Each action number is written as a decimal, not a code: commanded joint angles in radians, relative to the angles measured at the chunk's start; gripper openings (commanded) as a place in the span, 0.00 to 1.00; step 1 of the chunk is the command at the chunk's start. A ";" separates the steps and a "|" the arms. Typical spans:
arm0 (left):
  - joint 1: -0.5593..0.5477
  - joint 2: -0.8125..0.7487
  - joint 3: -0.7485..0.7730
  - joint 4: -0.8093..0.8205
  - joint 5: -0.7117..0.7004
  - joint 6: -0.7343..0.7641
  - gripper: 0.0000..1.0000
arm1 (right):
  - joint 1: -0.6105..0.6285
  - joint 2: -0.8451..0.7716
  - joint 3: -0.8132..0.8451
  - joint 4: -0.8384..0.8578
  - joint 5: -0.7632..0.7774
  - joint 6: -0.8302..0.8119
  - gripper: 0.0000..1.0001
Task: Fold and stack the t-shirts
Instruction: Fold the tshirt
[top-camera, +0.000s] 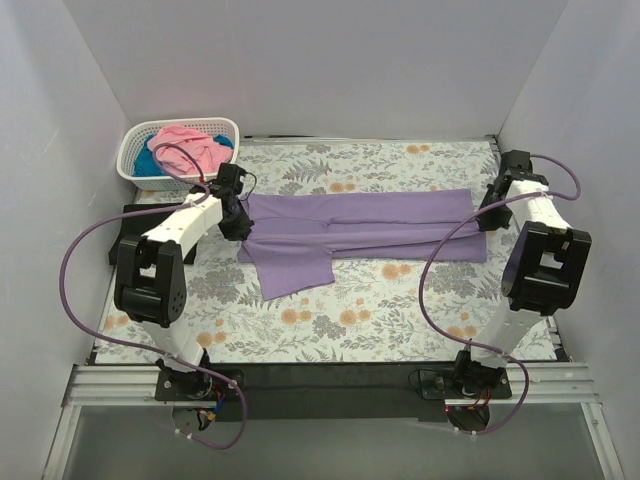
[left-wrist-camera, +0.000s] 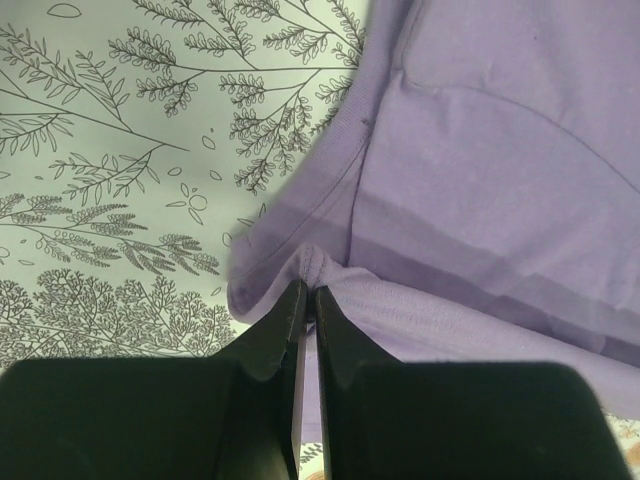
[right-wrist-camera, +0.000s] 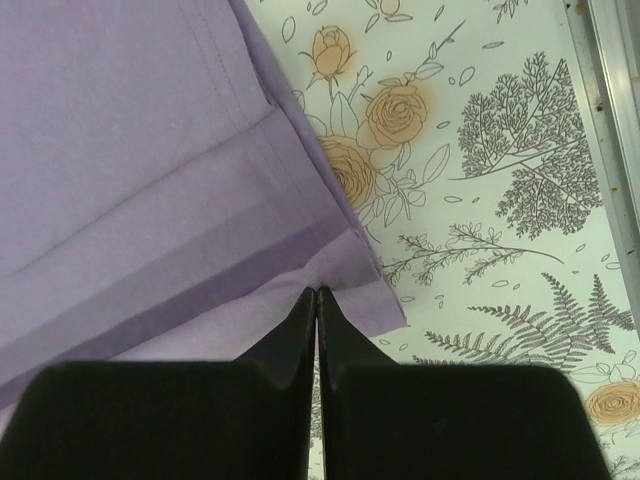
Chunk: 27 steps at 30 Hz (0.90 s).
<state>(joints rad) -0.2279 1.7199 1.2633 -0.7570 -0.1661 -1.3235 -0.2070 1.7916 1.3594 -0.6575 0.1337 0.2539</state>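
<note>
A lavender t-shirt (top-camera: 360, 225) lies stretched sideways across the floral cloth, folded lengthwise, one sleeve (top-camera: 290, 265) spread toward the front. My left gripper (top-camera: 238, 222) is shut on the lavender t-shirt at its left end; the pinched fabric bunches at the tips (left-wrist-camera: 307, 290). My right gripper (top-camera: 487, 215) is shut on the shirt's right end at the hem (right-wrist-camera: 317, 292). A pink t-shirt (top-camera: 185, 145) and a teal t-shirt (top-camera: 150, 162) lie bundled in the basket. The black t-shirt lies folded at the left of the table, partly hidden by my left arm.
A white lattice basket (top-camera: 135, 150) stands at the back left corner. The grey-and-orange floral cloth (top-camera: 380, 300) covers the table. White walls close in on three sides. A metal rail (top-camera: 320, 380) runs along the front edge.
</note>
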 joint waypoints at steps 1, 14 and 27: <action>0.018 0.018 0.038 -0.002 -0.024 0.014 0.00 | -0.005 0.028 0.056 0.009 0.067 -0.019 0.01; 0.021 0.110 0.064 0.038 -0.075 0.020 0.00 | -0.005 0.107 0.063 0.061 0.055 -0.004 0.01; 0.021 0.098 0.019 0.044 -0.133 -0.006 0.00 | -0.003 0.120 0.070 0.085 0.009 -0.010 0.03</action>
<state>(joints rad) -0.2234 1.8408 1.2957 -0.7219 -0.2104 -1.3273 -0.2066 1.9064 1.3914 -0.6186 0.1276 0.2554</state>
